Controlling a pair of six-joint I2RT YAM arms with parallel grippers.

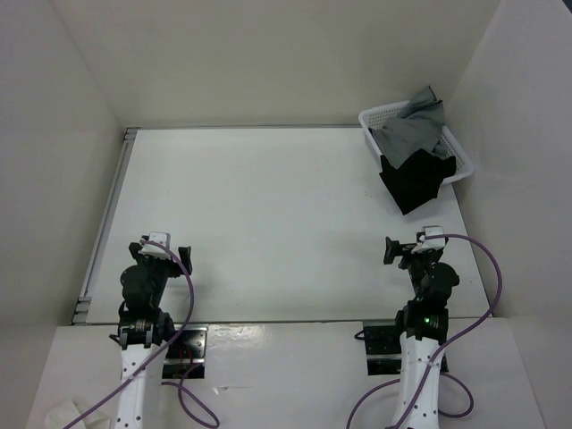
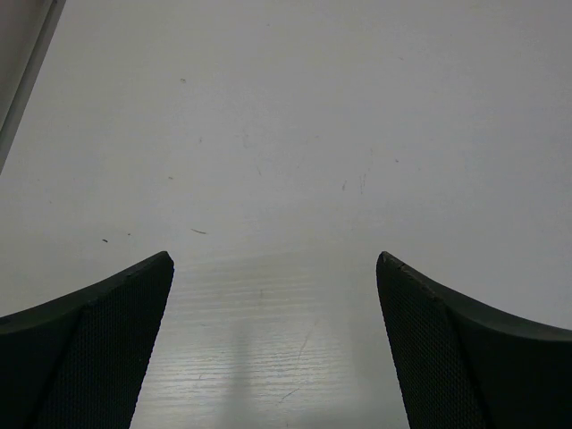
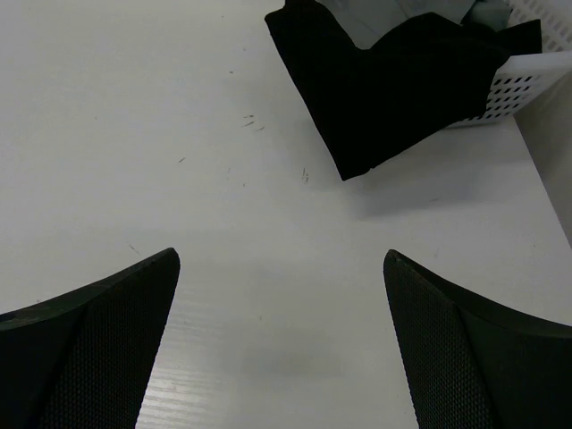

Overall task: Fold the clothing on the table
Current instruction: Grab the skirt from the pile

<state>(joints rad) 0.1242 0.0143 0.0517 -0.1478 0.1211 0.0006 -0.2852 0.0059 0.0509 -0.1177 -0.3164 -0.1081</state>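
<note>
Black soft fabric garment (image 1: 413, 183) lies at the white table's (image 1: 268, 223) far-right corner, ahead of the right end effector (image 3: 281, 259); both end effectors gape wide.

Robot lab: walled white table (image 1: 268, 223), bolted arms (image 1: 143, 299).

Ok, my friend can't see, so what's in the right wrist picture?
A black garment spills out of a white basket onto the white table, top right, with grey cloth behind it. At the bottom, the right gripper is open and empty, its two dark fingers wide apart.
</note>
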